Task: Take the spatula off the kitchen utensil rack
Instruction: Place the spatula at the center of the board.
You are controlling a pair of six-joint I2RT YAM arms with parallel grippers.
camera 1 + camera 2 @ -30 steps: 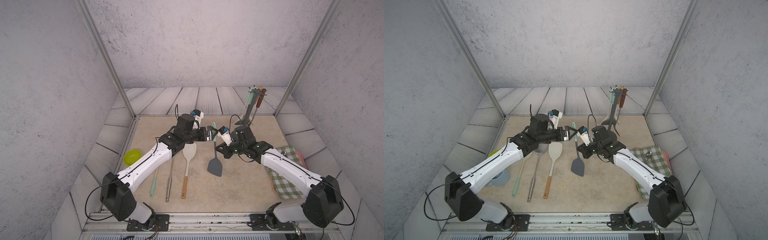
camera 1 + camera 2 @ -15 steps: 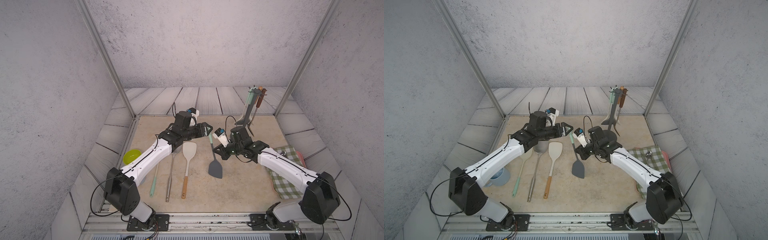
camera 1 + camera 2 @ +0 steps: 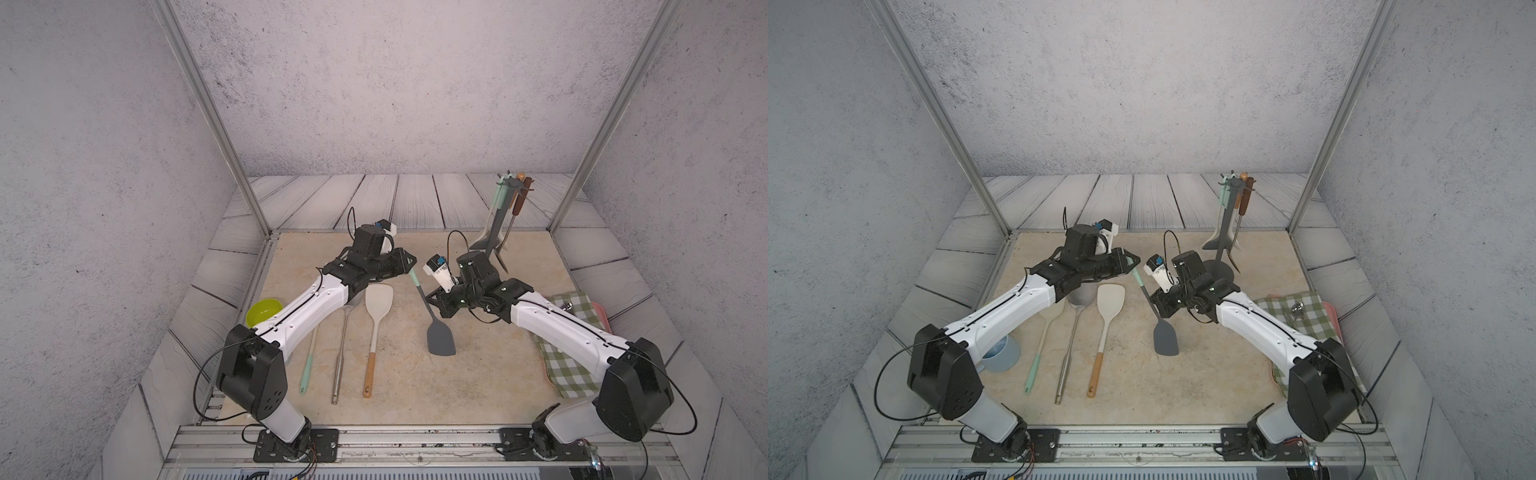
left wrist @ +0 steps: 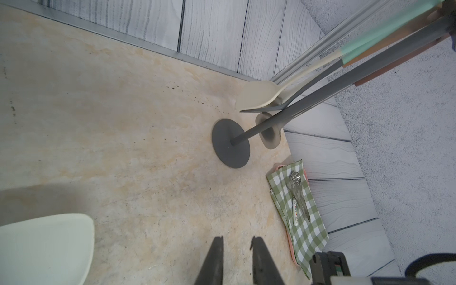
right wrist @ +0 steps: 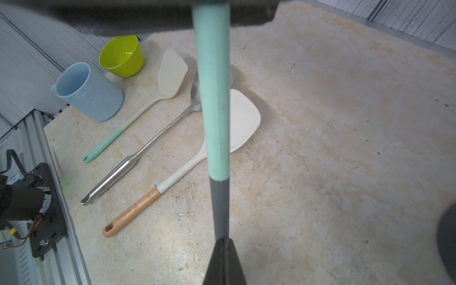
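Spatula [image 3: 441, 341] (grey blade) clamped in right end effector [image 5: 223, 240], left end effector [image 4: 237, 240] narrow, grip unclear

Side by side on the counter [image 5: 345, 123] lie a mint-handled spatula [image 5: 138, 113], a steel utensil [image 5: 138, 158] and a wooden-handled spatula [image 5: 182, 170]; a lime bowl [image 5: 122, 55] and blue cup [image 5: 91, 93] stand near.

Grey, mint-handled spatula [image 3: 440, 338] tilts mid-table, off the upright kitchen utensil rack [image 3: 498, 224].

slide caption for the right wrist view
Right gripper, jaws shut on the shaft of the grey-and-mint spatula; three utensils lie on the table.
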